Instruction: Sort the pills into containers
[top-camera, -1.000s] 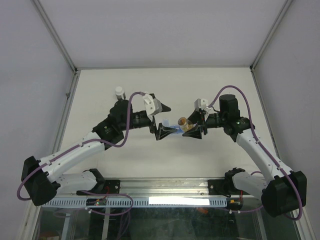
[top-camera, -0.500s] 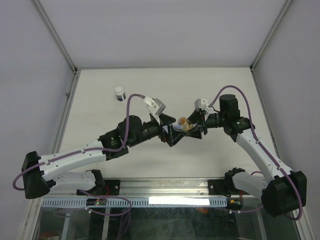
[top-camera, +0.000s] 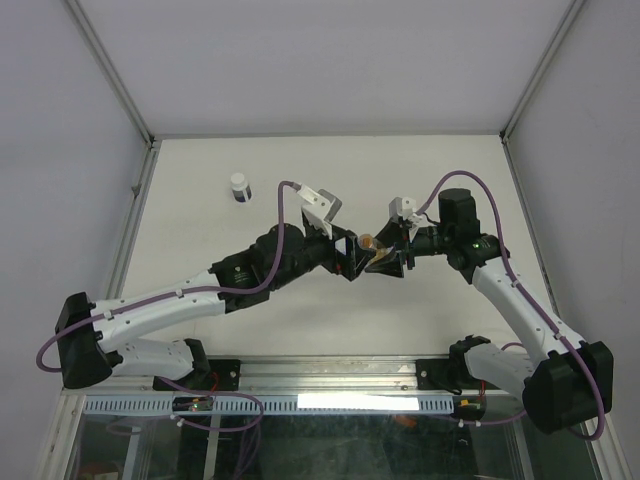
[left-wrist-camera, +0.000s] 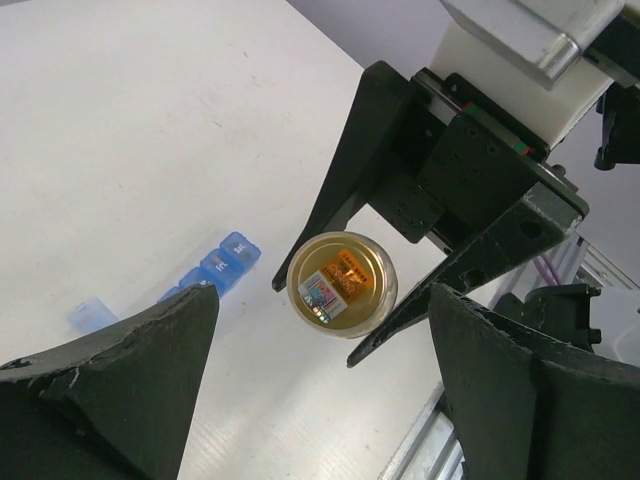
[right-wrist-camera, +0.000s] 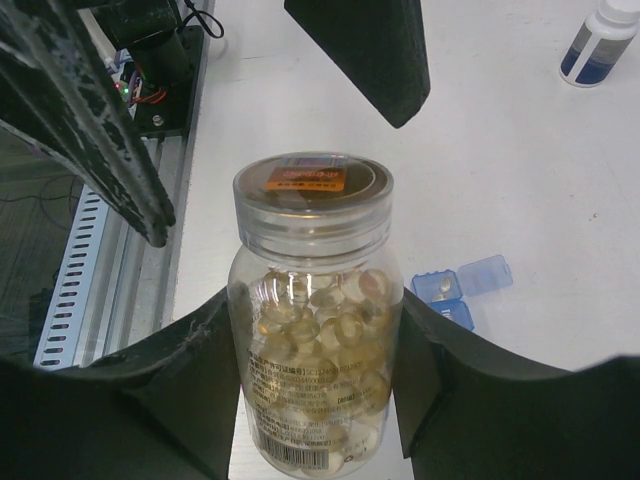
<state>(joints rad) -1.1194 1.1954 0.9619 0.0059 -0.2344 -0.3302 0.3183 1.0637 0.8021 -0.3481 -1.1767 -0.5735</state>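
My right gripper (right-wrist-camera: 315, 312) is shut on a clear bottle (right-wrist-camera: 314, 300) and holds it above the table. The bottle's lid (left-wrist-camera: 341, 283) is on, and amber pills (right-wrist-camera: 330, 335) fill the bottle. My left gripper (top-camera: 347, 258) is open and faces the lid end-on. Its fingers (right-wrist-camera: 372, 48) stand on either side of the lid, apart from it. The containers, a blue organiser strip (left-wrist-camera: 215, 268), lie on the table below. One compartment (right-wrist-camera: 438, 286) is open with no pill to be seen in it. From above, the bottle (top-camera: 366, 242) shows between both grippers, and the strip is hidden.
A small white-capped vial (top-camera: 239, 187) stands at the back left of the table, also seen far off in the right wrist view (right-wrist-camera: 598, 40). The metal rail (top-camera: 330, 372) and the arm bases run along the near edge.
My left arm has moved slightly right and down beside the bottle, and its jaws now bracket the lid. The right arm and the bottle have held still.
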